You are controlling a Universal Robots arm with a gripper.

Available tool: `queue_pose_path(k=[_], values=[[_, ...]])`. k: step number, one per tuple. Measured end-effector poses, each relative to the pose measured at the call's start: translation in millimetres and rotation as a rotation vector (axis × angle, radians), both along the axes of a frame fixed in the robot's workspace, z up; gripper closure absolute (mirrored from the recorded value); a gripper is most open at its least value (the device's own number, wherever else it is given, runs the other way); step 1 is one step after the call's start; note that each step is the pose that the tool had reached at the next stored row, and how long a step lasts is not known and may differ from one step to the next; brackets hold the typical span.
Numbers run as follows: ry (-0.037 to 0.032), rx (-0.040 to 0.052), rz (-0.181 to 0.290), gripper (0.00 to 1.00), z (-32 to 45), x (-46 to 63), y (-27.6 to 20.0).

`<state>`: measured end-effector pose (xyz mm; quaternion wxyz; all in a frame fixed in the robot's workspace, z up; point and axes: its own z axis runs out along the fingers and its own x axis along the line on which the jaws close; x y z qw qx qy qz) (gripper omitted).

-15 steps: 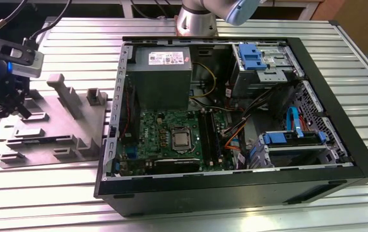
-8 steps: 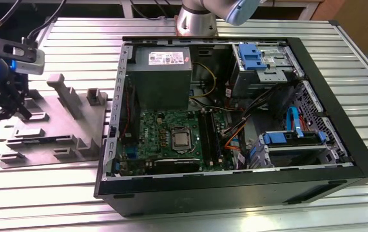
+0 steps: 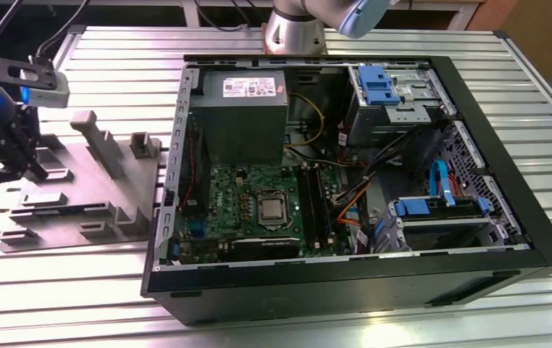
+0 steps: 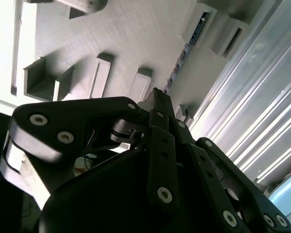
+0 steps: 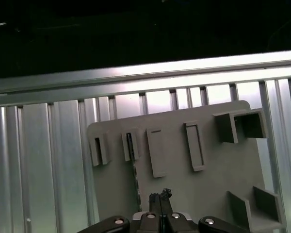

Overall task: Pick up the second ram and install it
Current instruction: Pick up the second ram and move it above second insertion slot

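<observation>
At the exterior view's left edge, the pincer [image 5: 160, 195] hangs low over the gray tray [image 5: 211, 162], its tips close together with nothing seen between them. The ram [image 5: 134, 172] stands on edge in a tray slot, just beside those tips. Coming down closed or off-line would likely knock or bend it. Farther off, in the case [image 3: 353, 286] at that view's right, cables [image 3: 353, 194] lie near the board slots [image 3: 311, 206] and might snag a carried stick.

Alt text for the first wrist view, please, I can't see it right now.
A black gripper hovers above a grey slotted holder plate, close beside a thin dark circuit-board stick standing on edge in a slot. The plate lies on a ribbed aluminium table.
</observation>
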<state>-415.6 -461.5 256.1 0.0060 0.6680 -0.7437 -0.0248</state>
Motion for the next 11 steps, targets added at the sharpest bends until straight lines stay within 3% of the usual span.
queue_pose_path(k=[11], values=[[0.0006, -0.0007, 0.201, 0.90, -10.8, 0.0, 0.0]])
